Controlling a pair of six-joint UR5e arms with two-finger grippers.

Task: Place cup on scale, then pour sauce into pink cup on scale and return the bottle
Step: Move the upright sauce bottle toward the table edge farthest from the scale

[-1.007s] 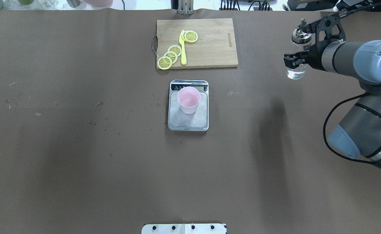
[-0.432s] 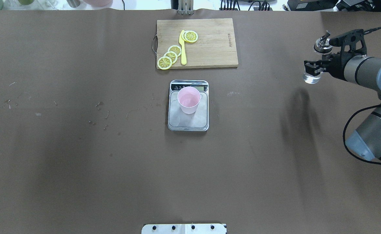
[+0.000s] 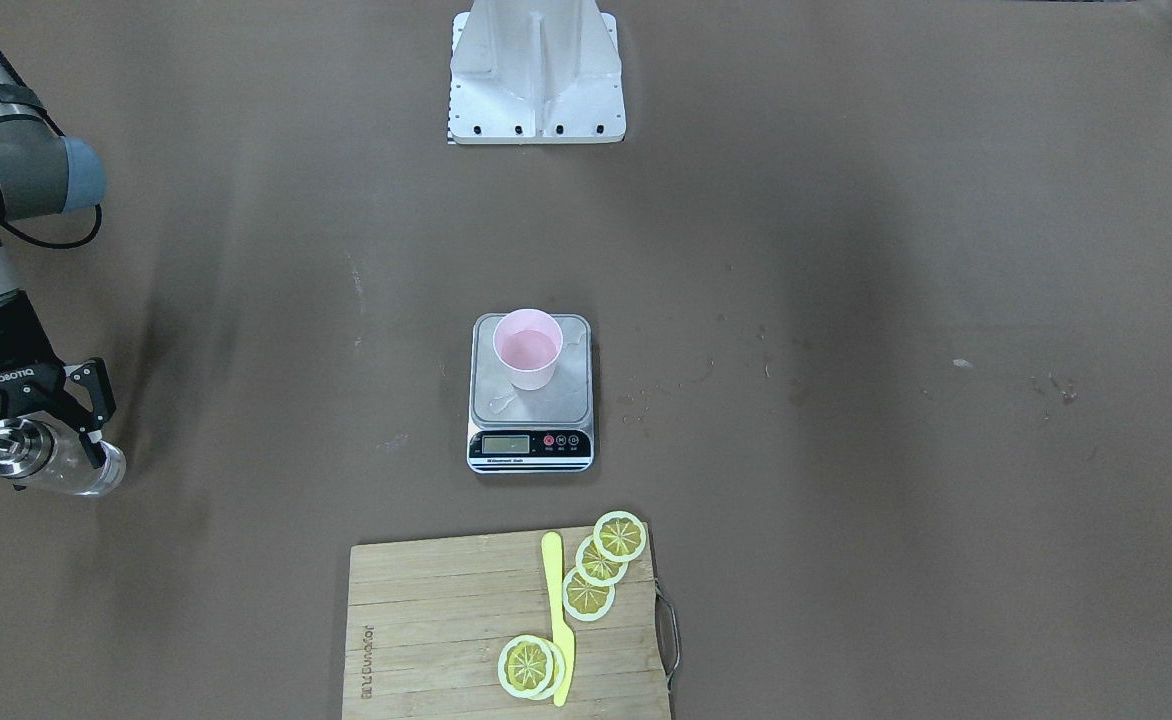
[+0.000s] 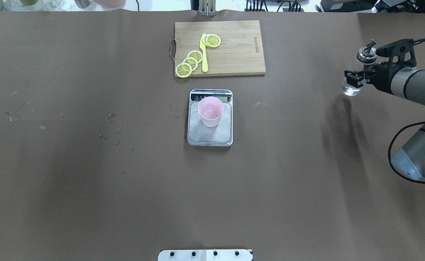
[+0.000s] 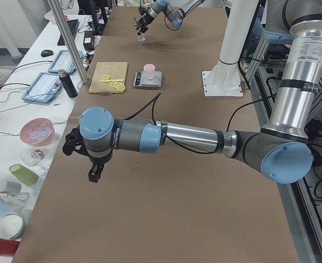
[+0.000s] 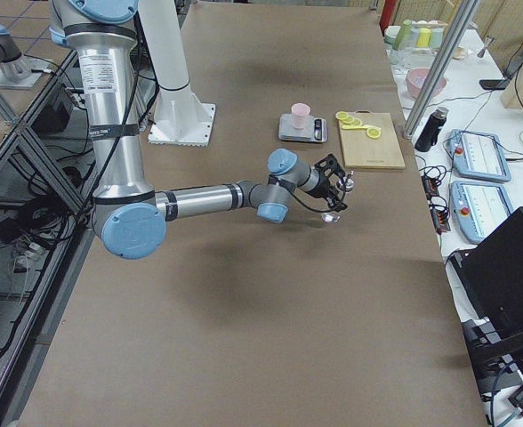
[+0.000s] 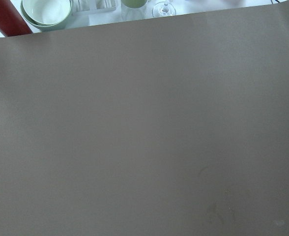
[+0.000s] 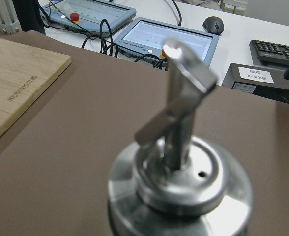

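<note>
Bottle [image 4: 353, 86]: small clear glass dispenser with steel collar and metal pour spout, spout end up, at the robot's far right of the tabletop [image 4: 89, 181], well apart from the scale; whether its base touches the surface cannot be told. Sauce [image 4: 350, 91]: clear liquid low in the glass body. Right gripper [image 4: 356, 77]: fingers pinching the bottle's body from both sides, just below the collar. Cup [image 4: 210, 111]: pale pink tumbler, upright, standing on the scale's steel platform at its middle. Scale [image 4: 209, 138]: at the tabletop's centre, black display strip facing away from the robot. Left gripper [image 5: 71, 144]: hanging over bare tabletop at the robot's left end, seen only from the side; its fingers are spread wide. Wooden cutting board [image 4: 236, 54]: beyond the scale, carrying lemon slices [image 4: 190, 62] and a yellow knife [image 4: 204, 54].
</note>
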